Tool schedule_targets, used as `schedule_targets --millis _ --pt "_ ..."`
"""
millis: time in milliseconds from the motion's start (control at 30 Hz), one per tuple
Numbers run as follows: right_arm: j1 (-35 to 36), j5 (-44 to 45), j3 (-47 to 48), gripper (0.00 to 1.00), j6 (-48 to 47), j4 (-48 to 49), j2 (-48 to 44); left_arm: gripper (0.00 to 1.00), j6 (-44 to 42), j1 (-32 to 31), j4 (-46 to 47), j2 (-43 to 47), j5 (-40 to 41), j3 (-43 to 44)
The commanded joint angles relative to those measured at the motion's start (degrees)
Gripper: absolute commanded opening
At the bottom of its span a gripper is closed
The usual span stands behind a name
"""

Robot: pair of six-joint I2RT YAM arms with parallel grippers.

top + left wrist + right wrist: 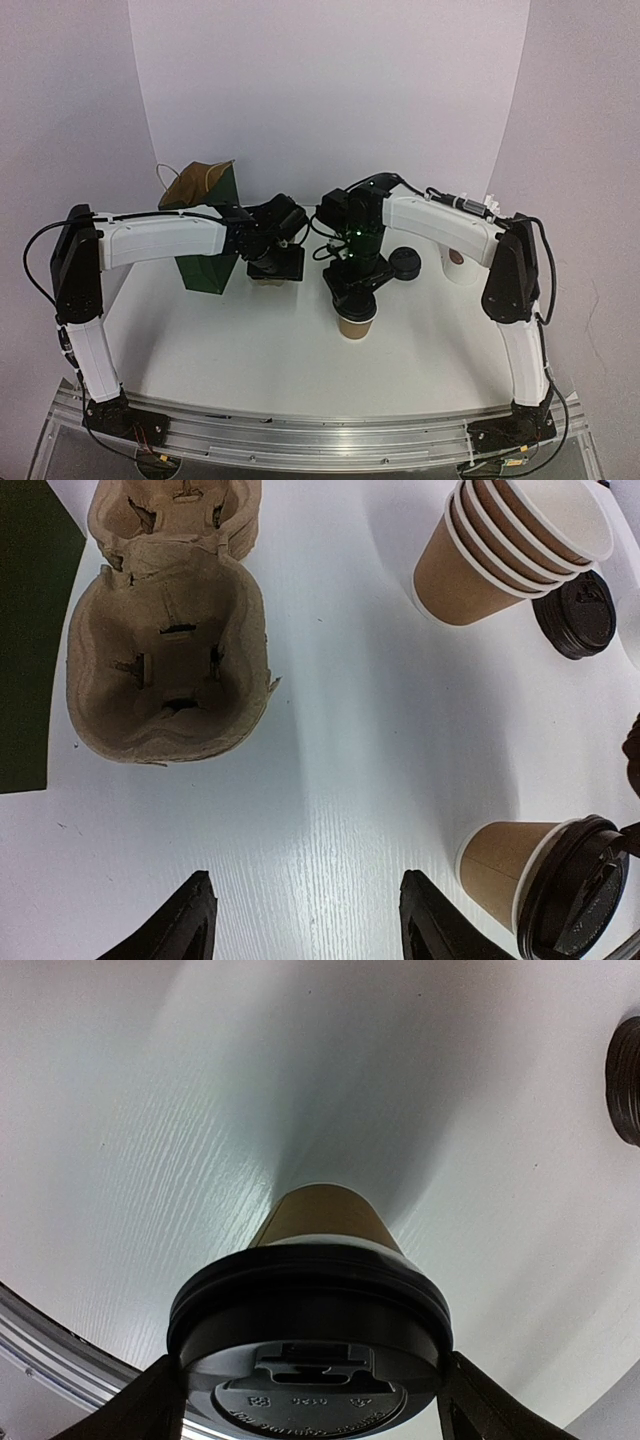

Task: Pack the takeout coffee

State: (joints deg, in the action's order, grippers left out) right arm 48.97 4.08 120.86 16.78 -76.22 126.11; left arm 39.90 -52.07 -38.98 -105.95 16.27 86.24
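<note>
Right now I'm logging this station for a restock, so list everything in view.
lidded cup: one, brown with black lid, table centre
cup stack: one nested stack, brown, white rims, beside the spare lids
spare lids: one nested stack, black, on the table
carrier tray: one, brown pulp, beside the bag
bag: one, dark green, far left
white cup: one, brown logo, far right
table: one, white
left tool: black, open, holding nothing
right tool: black, gripping the lidded cup's lid
</note>
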Motion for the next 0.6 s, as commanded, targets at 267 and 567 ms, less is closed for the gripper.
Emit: schedule_targets --millis 267,567 --pt "0.4 1.0 0.3 0.85 -0.3 -4.1 1.1 0.62 -0.8 0.1 0.3 -0.3 0.8 2.7" --pt "0.5 2.0 -0.1 0.86 -0.3 -4.3 0.5 0.62 -0.6 0.1 0.4 -0.4 0.8 2.8"
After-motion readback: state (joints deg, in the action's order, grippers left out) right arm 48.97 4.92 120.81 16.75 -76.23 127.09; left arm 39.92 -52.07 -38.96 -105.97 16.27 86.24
